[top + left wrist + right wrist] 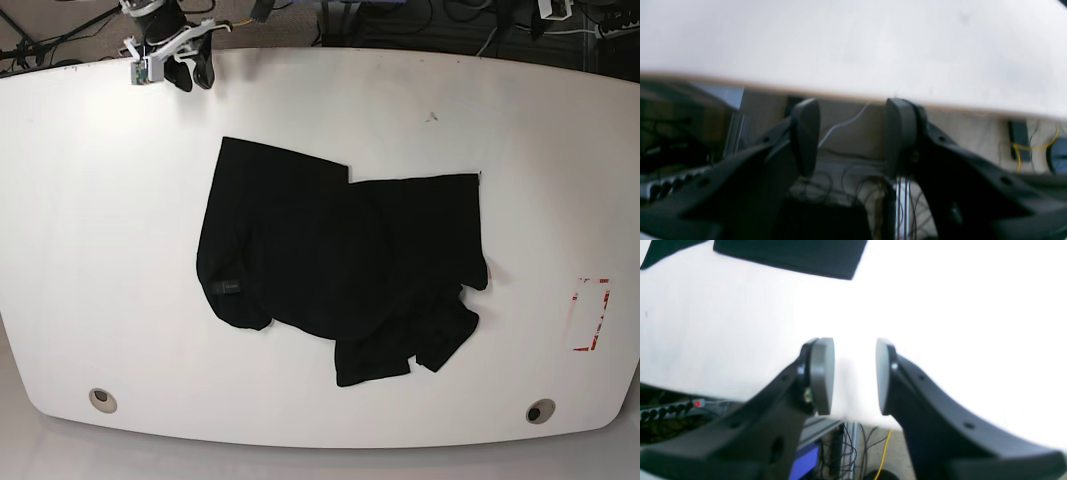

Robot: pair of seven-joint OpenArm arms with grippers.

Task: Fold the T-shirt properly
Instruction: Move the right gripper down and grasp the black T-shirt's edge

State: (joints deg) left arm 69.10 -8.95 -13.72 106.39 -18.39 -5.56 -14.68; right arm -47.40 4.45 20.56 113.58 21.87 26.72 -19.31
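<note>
The black T-shirt (340, 250) lies crumpled and partly folded in the middle of the white table (100, 220), with a small tag (228, 286) near its left edge. A corner of it shows at the top of the right wrist view (790, 255). My right gripper (853, 373) is open and empty, over the table's far left edge (190, 72), well apart from the shirt. My left gripper (851, 133) is open and empty, just past the table's edge (853, 96). Only a bit of that arm (550, 8) shows at the far right in the base view.
A red-marked rectangle (590, 315) sits near the table's right side. Two round grommets (100, 399) (540, 411) are near the front edge. Cables and a power strip (670, 408) lie beyond the far edge.
</note>
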